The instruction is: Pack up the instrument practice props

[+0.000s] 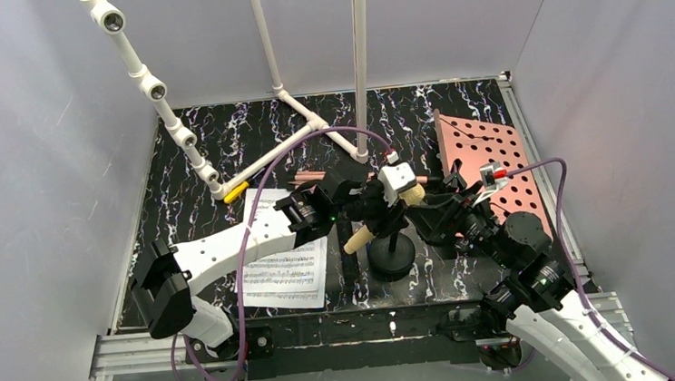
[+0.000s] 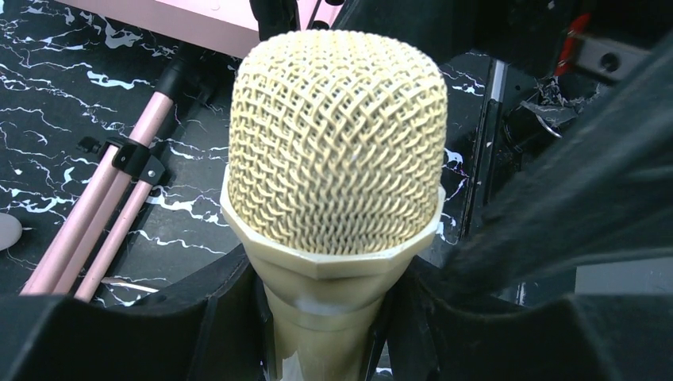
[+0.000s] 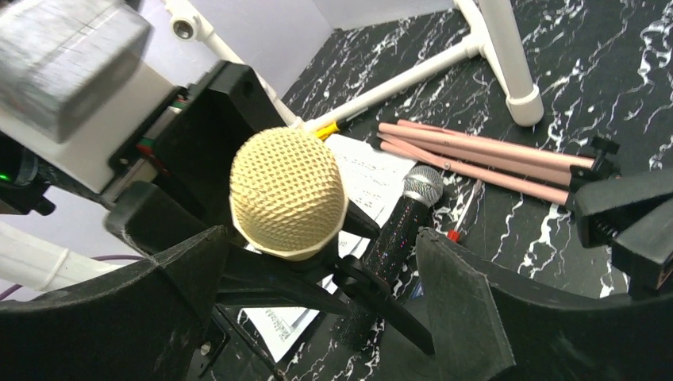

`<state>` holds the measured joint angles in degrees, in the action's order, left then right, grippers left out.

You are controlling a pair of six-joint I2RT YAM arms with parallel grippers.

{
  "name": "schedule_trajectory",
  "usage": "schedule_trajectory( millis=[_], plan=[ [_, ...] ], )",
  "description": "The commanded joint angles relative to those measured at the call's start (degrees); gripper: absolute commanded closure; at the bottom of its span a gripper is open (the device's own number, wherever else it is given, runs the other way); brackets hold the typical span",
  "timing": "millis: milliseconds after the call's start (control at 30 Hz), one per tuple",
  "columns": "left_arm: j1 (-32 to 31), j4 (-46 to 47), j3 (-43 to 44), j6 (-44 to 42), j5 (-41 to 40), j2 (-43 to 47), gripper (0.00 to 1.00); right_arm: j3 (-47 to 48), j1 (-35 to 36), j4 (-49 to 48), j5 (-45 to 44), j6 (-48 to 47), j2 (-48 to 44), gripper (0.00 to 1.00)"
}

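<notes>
My left gripper (image 1: 390, 206) (image 2: 329, 317) is shut on the neck of the yellow microphone (image 2: 337, 143) (image 3: 287, 193), just under its mesh head. The microphone hangs tilted over the black round-based mic pole (image 1: 391, 257). My right gripper (image 1: 431, 210) (image 3: 317, 294) is open. Its fingers (image 3: 460, 309) stand on either side of the yellow head. The black grey-headed microphone (image 3: 397, 238) lies on the table beside the white sheet-music pages (image 1: 285, 267) (image 3: 365, 178). The pink perforated board (image 1: 491, 165) lies at the right, and its pink legs (image 2: 103, 230) (image 3: 484, 155) lie behind the grippers.
The white plastic pipe frame (image 1: 310, 124) (image 3: 508, 55) stands at the back, with a raised branch (image 1: 148, 78) at the left. Grey walls close in the black marbled table (image 1: 220, 136) on three sides. Both arms crowd the middle.
</notes>
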<state>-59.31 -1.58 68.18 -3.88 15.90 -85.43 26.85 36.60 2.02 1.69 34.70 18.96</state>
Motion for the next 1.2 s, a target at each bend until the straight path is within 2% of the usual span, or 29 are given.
schedule_trajectory(
  millis=[0,133,500,800,1067,1133,1167],
  plan=[
    [-0.3,4.3,-0.1,-0.4,1.9,0.6,0.98,-1.5,-0.1,-5.5,-0.3,1.6,0.5,0.05],
    [-1.3,4.4,1.2,-0.1,2.9,-0.9,0.99,-1.5,-0.1,-5.5,-0.1,2.0,0.9,0.08],
    [-3.5,5.0,4.3,0.4,5.3,-1.0,1.00,0.7,-0.1,-2.1,-3.6,1.1,-2.7,0.08],
    [-3.5,4.9,2.0,-4.1,-0.2,-2.2,0.98,-1.6,-0.1,-3.4,-3.8,2.4,-2.1,0.08],
    [-3.4,7.0,1.6,-7.5,-2.3,-4.4,0.94,-3.4,-0.1,-5.2,-3.0,3.6,-1.0,0.09],
    [-3.4,8.3,1.2,-7.5,-2.7,-4.5,0.90,-3.7,-0.1,-5.6,-2.7,4.0,-0.6,0.09],
    [-3.3,9.0,0.8,-7.3,-3.1,-4.3,0.85,-3.9,-0.1,-5.9,-2.5,4.1,-0.5,0.09]
  ],
)
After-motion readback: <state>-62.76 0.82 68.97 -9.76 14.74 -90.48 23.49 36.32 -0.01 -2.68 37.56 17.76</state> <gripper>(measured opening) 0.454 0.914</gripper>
